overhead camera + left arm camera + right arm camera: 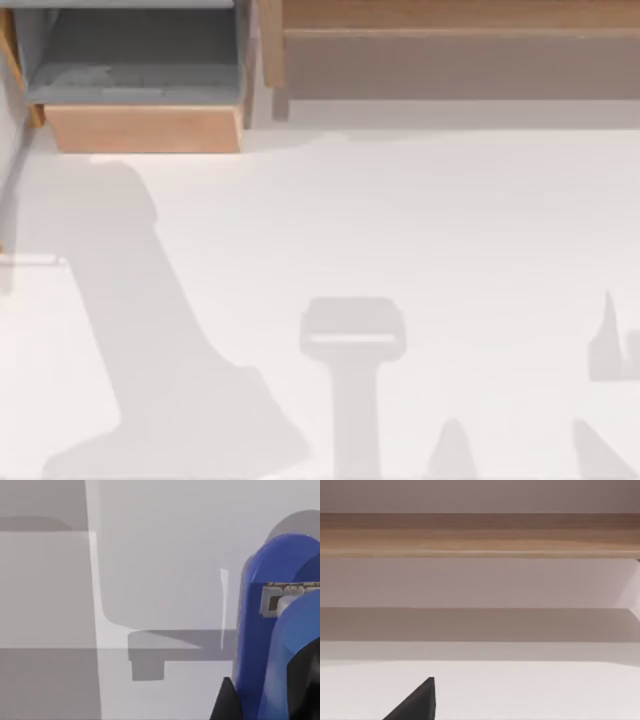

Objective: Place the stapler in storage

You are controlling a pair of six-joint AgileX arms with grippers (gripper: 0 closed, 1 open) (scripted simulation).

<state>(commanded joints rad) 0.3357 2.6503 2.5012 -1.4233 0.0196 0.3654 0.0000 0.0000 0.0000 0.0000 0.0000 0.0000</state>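
Stapler gripped, drawer waiting at the far-left corner

Evidently the left end effector (300, 690) is closed around the blue stapler (280, 630), which sits close against the left wrist camera, dark fingers (227, 702) flanking its body over the bare white counter (420, 220). From above, the storage (145, 128) stands pulled open at the counter's far-left corner — tan front panel toward the middle, grey floor exposed behind it. A long wooden-edged panel (460, 60) runs along the far edge to its right.

The main risk, I judge, is clipping the tan front on the way in, or releasing early so the stapler lands outside. Open room is generous across the counter's centre. One dark finger (417, 702) of the right end effector shows in its wrist view facing the panel; its opening I cannot tell.
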